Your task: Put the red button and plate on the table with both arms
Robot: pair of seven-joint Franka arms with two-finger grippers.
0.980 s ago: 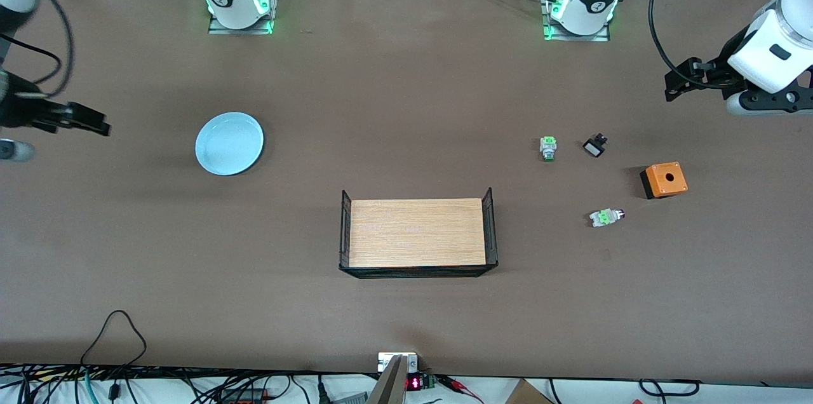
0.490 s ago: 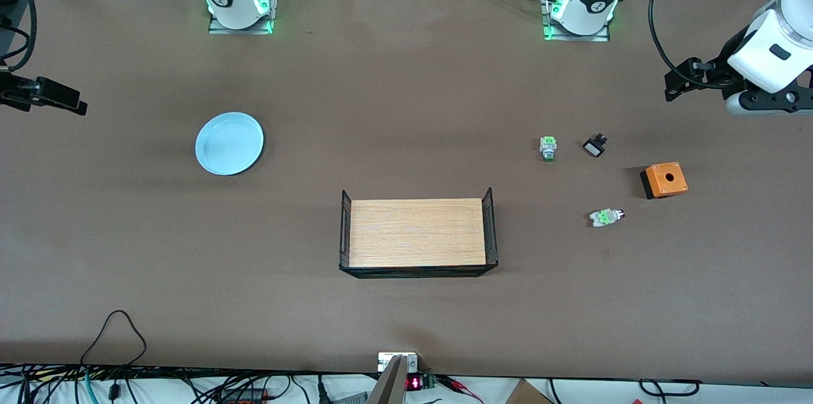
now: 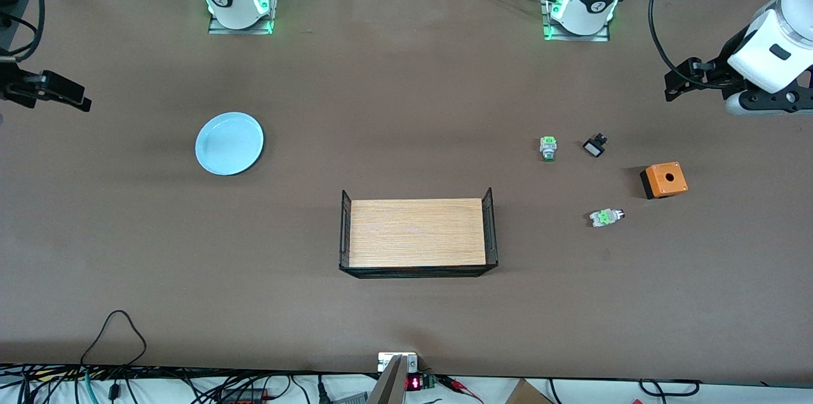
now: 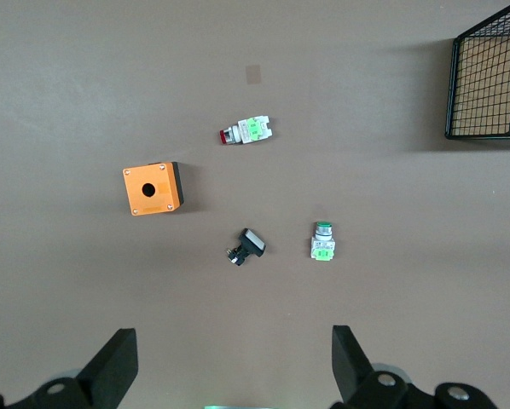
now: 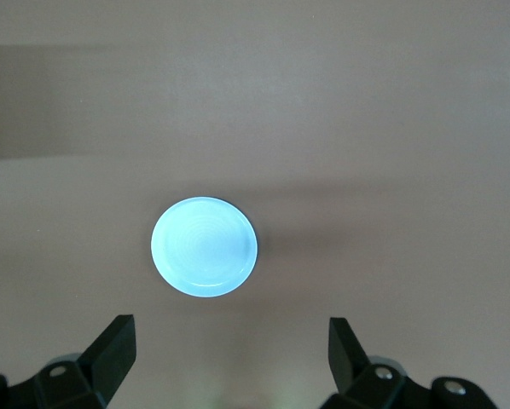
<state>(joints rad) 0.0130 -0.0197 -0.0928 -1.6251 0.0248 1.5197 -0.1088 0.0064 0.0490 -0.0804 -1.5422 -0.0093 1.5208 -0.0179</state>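
left pincer [image 4: 229, 366] wide, over table [image 3: 406, 315] | right pincer [image 5: 229, 362] wide | only left wrist shows red button [image 4: 245, 131] cap

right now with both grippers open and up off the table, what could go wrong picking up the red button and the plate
1. The red button has a near twin, the green-capped button, close by; the left gripper might take the wrong one.
2. The orange box sits beside the red button and could be bumped on the way down.
3. The plate lies flat and shallow; the right gripper could slip off its rim.
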